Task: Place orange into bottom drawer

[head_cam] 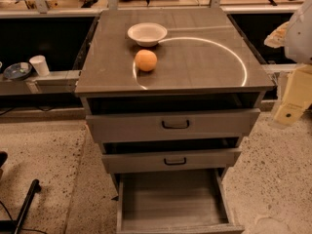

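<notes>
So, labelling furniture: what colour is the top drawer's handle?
Black; the handle shows in the camera view. The hand hangs at the right edge, beside the cabinet.

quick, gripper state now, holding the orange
gripper: at the right edge of the view; open or closed cannot be told. Not holding the orange, which sits on the cabinet top.

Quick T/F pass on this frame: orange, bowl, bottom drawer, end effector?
1. The orange sits on the cabinet top. True.
2. The orange is inside the bowl. False: it lies on the cabinet top, just in front of the bowl.
3. The bottom drawer is pulled open. True.
4. The end effector holds the orange. False: it is at the picture's right edge, off the cabinet top, away from the orange.
</notes>
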### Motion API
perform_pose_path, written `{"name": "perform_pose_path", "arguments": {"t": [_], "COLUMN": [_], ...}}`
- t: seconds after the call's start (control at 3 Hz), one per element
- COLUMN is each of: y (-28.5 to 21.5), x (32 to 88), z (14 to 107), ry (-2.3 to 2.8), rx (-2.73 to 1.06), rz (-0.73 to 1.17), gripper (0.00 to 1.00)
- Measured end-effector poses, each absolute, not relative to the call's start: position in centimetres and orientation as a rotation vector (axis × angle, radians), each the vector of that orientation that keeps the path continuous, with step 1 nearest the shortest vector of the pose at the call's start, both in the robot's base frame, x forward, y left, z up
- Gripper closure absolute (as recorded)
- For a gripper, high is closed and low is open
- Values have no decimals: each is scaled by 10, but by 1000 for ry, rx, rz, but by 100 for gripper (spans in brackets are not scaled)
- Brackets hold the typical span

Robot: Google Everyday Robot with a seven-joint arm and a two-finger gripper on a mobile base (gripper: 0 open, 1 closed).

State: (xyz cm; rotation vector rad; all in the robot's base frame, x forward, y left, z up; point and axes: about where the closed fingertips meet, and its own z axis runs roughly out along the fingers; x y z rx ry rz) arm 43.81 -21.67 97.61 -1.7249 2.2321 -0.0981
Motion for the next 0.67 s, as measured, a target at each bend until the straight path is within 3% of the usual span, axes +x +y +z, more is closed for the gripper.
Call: {"name": "perform_pose_path", "arguments": {"t": [0.67], "y": [-192], "x": [468], "z": [981], "ry": [2185], "rx": [-1737], "rz": [-78], "gripper": [0]}}
